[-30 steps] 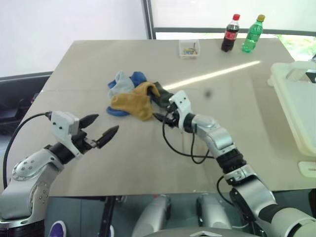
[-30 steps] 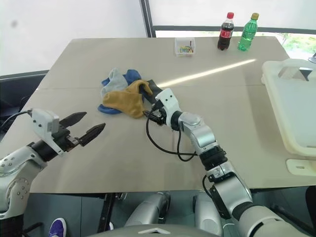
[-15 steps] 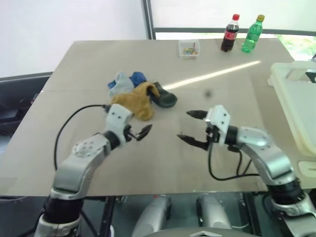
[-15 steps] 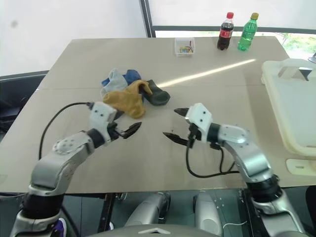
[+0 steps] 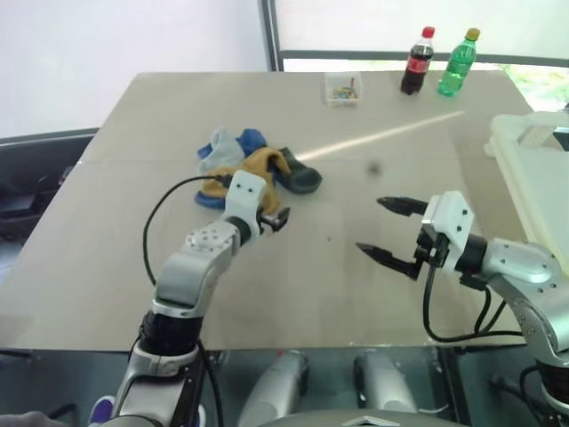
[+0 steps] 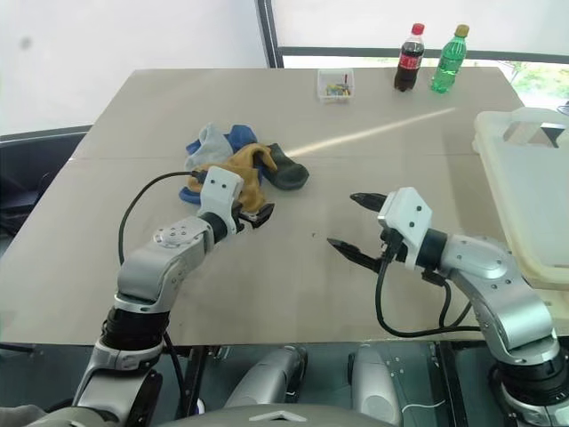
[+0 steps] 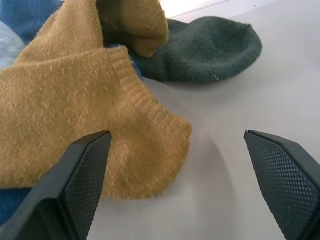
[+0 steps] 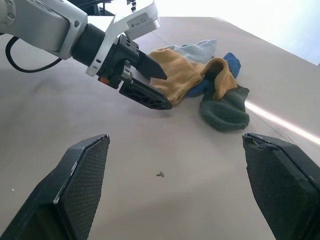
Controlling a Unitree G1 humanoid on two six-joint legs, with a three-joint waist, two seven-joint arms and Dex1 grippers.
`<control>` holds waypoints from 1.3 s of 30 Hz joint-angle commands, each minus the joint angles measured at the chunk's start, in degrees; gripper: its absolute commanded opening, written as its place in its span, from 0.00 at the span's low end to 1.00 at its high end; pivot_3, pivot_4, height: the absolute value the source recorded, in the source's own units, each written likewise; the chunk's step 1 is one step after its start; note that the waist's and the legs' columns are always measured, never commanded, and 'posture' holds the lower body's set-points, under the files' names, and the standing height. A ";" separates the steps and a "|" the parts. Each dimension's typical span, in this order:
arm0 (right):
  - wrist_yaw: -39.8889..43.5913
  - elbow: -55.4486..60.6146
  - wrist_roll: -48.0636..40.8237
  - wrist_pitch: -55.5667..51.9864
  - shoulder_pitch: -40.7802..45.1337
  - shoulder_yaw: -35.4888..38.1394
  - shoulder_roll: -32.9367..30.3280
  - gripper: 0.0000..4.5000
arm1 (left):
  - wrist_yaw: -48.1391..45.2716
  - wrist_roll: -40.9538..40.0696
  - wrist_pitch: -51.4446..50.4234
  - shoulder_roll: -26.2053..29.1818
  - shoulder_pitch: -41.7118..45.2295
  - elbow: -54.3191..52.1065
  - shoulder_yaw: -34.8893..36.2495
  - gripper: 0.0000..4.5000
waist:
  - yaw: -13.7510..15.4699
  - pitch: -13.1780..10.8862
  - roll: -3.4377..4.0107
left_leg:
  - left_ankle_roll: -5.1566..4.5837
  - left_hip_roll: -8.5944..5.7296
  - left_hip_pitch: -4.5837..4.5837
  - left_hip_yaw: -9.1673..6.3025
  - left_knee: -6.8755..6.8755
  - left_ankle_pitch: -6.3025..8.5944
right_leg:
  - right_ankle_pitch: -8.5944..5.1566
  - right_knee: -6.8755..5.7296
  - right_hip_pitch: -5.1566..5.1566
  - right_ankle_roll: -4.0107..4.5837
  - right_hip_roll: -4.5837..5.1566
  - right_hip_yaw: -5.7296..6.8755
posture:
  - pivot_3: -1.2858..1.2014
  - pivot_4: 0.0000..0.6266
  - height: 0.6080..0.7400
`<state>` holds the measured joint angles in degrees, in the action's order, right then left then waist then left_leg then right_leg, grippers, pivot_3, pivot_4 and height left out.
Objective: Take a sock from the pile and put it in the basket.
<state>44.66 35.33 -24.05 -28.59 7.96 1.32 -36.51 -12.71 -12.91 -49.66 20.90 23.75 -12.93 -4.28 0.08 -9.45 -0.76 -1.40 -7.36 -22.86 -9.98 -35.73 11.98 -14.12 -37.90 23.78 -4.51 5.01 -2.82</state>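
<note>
The pile (image 5: 252,166) of socks lies at about ten o'clock from the desk's (image 5: 142,258) middle, nothing lifted yet. The left claw (image 6: 255,214) sits spread wide and empty at the mustard sock's (image 7: 75,120) edge. The right claw (image 5: 388,233) hangs wide, empty, at four o'clock. The basket (image 5: 533,178) waits at three o'clock; grasp and carry remain.

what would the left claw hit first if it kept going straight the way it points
Most likely the mustard yellow sock at the near edge of the pile. The open left claw points at it from close by, with the dark green sock just beyond.
</note>
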 commanded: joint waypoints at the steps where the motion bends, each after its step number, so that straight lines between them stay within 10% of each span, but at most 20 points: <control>1: -0.75 3.30 -1.26 0.87 -2.06 3.67 -0.96 0.98 | 0.23 1.53 1.50 -1.07 2.20 1.66 -0.28 1.00 | 0.50 -0.01 -0.01 | 0.00 0.00 -0.01 0.00 -0.02 0.00 | 0.00 0.00 0.00 0.00 0.00 0.01 | 0.52 0.24 0.99; 14: -4.07 2.56 0.00 2.65 -0.17 2.70 -0.13 0.98 | -1.71 3.81 5.38 -2.35 4.20 7.71 -0.77 1.00 | 0.68 -0.01 -0.02 | 0.01 0.00 -0.05 0.01 -0.23 0.00 | 0.02 -0.02 -0.05 -0.04 0.00 0.01 | 0.52 0.24 0.99; 23: -4.08 1.58 1.11 3.99 0.01 1.93 -0.28 1.00 | -2.47 5.96 7.73 -2.72 3.11 7.61 -1.28 0.23 | 0.69 -0.01 -0.02 | 0.02 0.00 -0.05 0.01 -0.27 -0.01 | 0.03 -0.02 -0.07 -0.05 0.00 0.01 | 0.52 0.24 0.99; 29: -3.64 0.71 1.78 5.28 0.09 1.54 -0.25 1.00 | -1.56 8.38 7.97 -1.36 2.09 6.13 -1.02 0.23 | 0.62 -0.01 -0.02 | 0.02 0.00 -0.05 0.01 -0.27 0.00 | 0.03 -0.02 -0.07 -0.06 -0.01 0.00 | 0.52 0.24 0.99; 35: -3.26 -0.42 2.46 6.61 0.53 0.92 -0.14 1.00 | -3.32 8.35 7.74 -0.53 1.40 3.07 -1.92 0.72 | 0.65 -0.01 -0.02 | 0.02 0.00 -0.05 0.01 -0.27 0.00 | 0.03 -0.02 -0.07 -0.06 -0.01 0.00 | 0.52 0.24 0.99; 39: -3.45 -0.71 3.09 7.21 0.90 0.23 0.04 1.00 | -3.79 9.82 8.13 -0.39 1.63 2.15 -4.29 0.72 | 0.70 -0.01 -0.02 | 0.02 -0.01 -0.05 0.01 -0.28 0.00 | 0.03 -0.02 -0.09 -0.06 0.00 0.01 | 0.52 0.24 0.99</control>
<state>41.07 33.49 -20.90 -23.05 7.82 1.45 -36.73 -16.21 -4.27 -42.62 20.41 24.93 -8.03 -7.59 0.78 -9.46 -0.78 -1.38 -7.37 -22.91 -9.97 -36.02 11.98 -14.08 -37.92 23.69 -4.57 5.01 -2.81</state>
